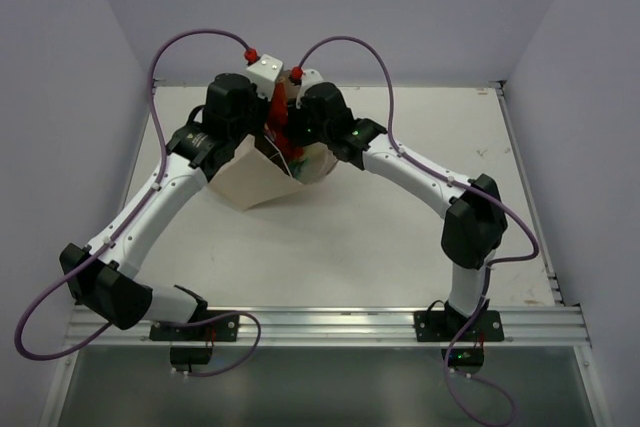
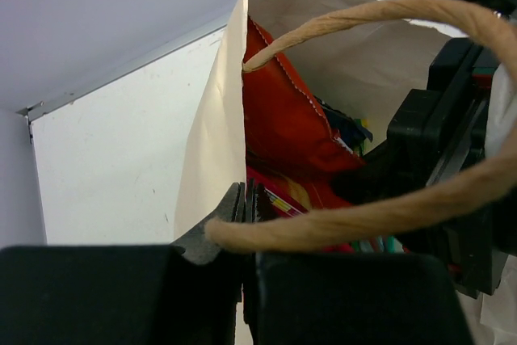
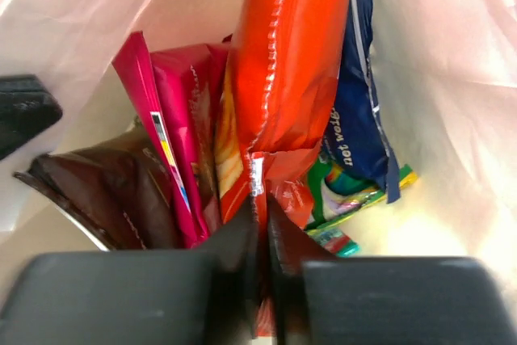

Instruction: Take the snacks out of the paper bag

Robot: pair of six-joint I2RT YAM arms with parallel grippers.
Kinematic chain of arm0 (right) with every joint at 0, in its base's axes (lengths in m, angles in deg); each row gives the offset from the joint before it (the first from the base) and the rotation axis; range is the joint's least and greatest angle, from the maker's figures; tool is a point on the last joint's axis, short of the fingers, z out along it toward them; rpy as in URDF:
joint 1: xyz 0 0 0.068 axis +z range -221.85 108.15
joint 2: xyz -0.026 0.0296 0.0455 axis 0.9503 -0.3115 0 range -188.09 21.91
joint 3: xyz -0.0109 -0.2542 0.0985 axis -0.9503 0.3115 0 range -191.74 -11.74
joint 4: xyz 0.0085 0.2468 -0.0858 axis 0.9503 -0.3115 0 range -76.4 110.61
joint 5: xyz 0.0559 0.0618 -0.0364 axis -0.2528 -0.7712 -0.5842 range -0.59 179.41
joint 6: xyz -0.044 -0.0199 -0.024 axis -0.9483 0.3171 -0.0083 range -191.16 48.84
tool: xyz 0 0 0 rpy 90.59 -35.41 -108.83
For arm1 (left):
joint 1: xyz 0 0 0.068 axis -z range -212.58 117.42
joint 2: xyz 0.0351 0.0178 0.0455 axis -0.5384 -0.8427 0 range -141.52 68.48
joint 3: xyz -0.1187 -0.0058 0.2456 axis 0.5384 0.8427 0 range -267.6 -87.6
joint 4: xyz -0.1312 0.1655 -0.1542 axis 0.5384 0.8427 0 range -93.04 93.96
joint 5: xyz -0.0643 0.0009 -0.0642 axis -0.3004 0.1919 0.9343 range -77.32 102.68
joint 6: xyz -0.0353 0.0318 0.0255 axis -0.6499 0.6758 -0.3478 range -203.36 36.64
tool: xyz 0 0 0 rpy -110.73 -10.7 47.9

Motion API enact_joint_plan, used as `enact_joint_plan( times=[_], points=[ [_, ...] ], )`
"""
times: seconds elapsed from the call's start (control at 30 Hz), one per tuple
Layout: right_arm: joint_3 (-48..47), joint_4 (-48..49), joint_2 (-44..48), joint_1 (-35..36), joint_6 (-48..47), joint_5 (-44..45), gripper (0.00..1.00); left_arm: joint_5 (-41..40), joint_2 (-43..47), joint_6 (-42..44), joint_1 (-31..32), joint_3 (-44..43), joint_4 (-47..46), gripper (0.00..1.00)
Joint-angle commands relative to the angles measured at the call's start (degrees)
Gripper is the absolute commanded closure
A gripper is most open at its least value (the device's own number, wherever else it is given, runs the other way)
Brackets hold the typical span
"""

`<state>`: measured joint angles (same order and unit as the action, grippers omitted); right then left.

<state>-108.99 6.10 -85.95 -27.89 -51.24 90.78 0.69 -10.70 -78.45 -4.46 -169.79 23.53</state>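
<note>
The tan paper bag [image 1: 250,182] stands at the back middle of the table, its mouth open. My left gripper [image 2: 247,198] is shut on the bag's left wall [image 2: 212,151], just under the cord handle [image 2: 355,220]. My right gripper [image 3: 264,224] reaches down inside the bag and is shut on the crimped edge of the orange chips packet [image 3: 291,62]. Beside that packet stand a pink packet [image 3: 174,111], a dark brown one [image 3: 105,191] and a dark blue one [image 3: 355,111]. A green packet [image 3: 349,191] and a teal pack [image 3: 335,241] lie at the bottom.
The white table [image 1: 400,247] is walled in by grey panels at the back and sides. A metal rail [image 1: 330,325] runs along the near edge. Both arms meet over the bag, close together, and purple cables [image 1: 180,42] arch above them.
</note>
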Motion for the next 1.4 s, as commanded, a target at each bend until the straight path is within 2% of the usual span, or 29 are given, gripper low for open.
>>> enact_joint_plan(
  times=[0.0,0.3,0.6,0.7,0.87,0.9,1.07,1.17,1.27,1.3,1.37],
  points=[
    [-2.8,5.9,1.8,0.0,-3.8,-1.0,1.0,-1.2,-0.1,-1.2,-0.3,-0.2,0.4,1.0],
    [-10.4,-0.9,15.1,0.0,-10.8,-3.9,1.0,-11.6,0.0,-0.7,-0.9,0.2,0.8,1.0],
    [-18.8,-7.7,23.7,-2.4,-12.6,3.4,1.0,-12.4,-1.1,0.1,-3.9,-0.6,0.1,1.0],
    [-21.6,-8.0,25.6,-6.4,-11.3,4.5,1.0,-11.7,-1.3,0.4,-4.2,-0.7,-1.0,1.0],
    [-22.5,-6.7,23.5,-20.4,-2.9,-1.0,1.0,-10.1,-1.8,0.8,-4.2,-1.7,-1.3,1.0],
    [-22.6,-5.9,21.3,-23.4,-1.7,-3.2,1.0,-9.2,-1.8,0.8,-4.2,-2.0,-1.3,1.0],
    [-24.0,0.9,11.7,-28.1,2.5,-7.1,1.0,-6.4,-1.9,0.7,-4.2,-2.4,-1.1,1.0],
    [-21.2,5.9,6.7,-29.7,4.9,-9.8,1.0,-4.4,-1.9,0.9,-4.3,-2.4,-1.1,1.0],
    [-8.7,14.5,7.4,-30.7,7.0,-11.7,1.0,-3.1,-1.6,1.1,-4.2,-2.6,-0.6,1.0],
    [-0.1,17.6,8.3,-31.0,7.3,-11.9,1.0,-2.4,-1.5,1.1,-4.2,-2.5,-0.6,1.0],
    [8.3,23.3,11.2,-31.8,9.6,-11.8,1.0,-2.0,-1.2,1.1,-4.2,-2.2,-0.6,1.0]
  ],
)
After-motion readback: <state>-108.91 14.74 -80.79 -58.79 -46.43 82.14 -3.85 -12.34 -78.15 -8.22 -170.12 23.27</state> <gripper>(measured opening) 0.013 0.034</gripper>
